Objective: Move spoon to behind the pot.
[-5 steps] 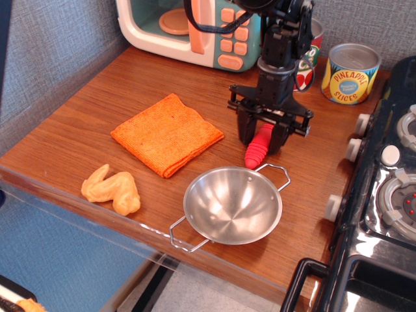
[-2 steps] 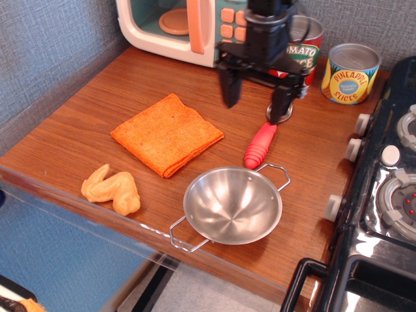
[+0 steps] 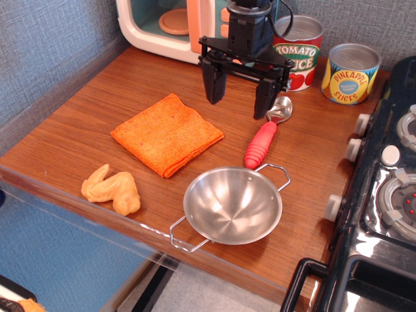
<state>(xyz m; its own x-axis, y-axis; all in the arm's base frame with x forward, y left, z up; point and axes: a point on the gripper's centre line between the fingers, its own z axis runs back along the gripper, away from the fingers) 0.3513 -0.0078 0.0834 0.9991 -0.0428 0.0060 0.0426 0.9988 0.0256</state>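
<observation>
The spoon (image 3: 263,140) lies flat on the wooden counter just behind the pot, red ribbed handle toward the pot, silver bowl pointing to the back right. The pot (image 3: 233,205) is a shallow shiny steel bowl with two wire loop handles, near the counter's front edge. My gripper (image 3: 238,96) hangs raised above the counter, behind and left of the spoon. Its two black fingers are spread wide with nothing between them. It does not touch the spoon.
An orange folded cloth (image 3: 167,134) lies left of the spoon. A toy chicken wing (image 3: 112,190) sits at the front left. A toy microwave (image 3: 185,26) and two tin cans (image 3: 350,73) stand at the back. A black stove (image 3: 383,195) borders the right.
The gripper was down around the spoon's handle a second ago. It has opened, risen and shifted back and to the left, leaving the spoon lying on the counter.
</observation>
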